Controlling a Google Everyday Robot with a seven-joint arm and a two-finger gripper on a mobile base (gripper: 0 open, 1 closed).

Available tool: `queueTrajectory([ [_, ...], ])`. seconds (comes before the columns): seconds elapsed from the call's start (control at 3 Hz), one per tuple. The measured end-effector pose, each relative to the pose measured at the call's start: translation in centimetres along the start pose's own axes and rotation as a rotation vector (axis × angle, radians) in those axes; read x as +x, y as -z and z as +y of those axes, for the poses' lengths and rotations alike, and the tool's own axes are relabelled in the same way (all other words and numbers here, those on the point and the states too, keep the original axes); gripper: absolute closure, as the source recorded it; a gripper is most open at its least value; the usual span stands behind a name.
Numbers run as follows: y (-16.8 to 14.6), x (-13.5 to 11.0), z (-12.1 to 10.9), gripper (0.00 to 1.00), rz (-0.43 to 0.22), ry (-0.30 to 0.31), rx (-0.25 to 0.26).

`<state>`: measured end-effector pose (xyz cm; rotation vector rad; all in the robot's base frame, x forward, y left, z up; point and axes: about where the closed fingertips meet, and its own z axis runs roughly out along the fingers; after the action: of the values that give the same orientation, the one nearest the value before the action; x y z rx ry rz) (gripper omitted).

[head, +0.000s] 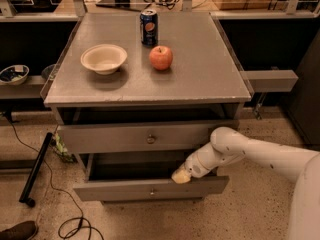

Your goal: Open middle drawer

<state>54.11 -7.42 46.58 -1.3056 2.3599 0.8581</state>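
Note:
The middle drawer [120,190] is a grey drawer with a long, low front and a small round knob [152,190]. It is pulled part way out of the grey cabinet, and its dark inside shows behind the front panel. My gripper [181,175], a pale yellowish tip on the white arm, reaches in from the right. It rests at the top edge of this drawer's front, right of the knob. The top drawer [110,136] above it is slightly out. The bottom drawer is hidden under the middle one.
On the cabinet top [200,79] stand a white bowl [103,58], a red apple [161,57] and a blue soda can [148,27]. A black bar [35,169] and a cable [75,224] lie on the floor at the left. A shoe [17,230] is at the bottom left.

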Motion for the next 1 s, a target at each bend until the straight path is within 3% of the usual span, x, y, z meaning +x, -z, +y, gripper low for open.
queueTrajectory([
  [0.33, 0.0, 0.0, 0.0, 1.0, 0.0, 0.0, 0.0],
  [0.67, -0.01, 0.0, 0.0, 0.85, 0.0, 0.0, 0.0],
  [1.0, -0.01, 0.0, 0.0, 0.62, 0.0, 0.0, 0.0],
])
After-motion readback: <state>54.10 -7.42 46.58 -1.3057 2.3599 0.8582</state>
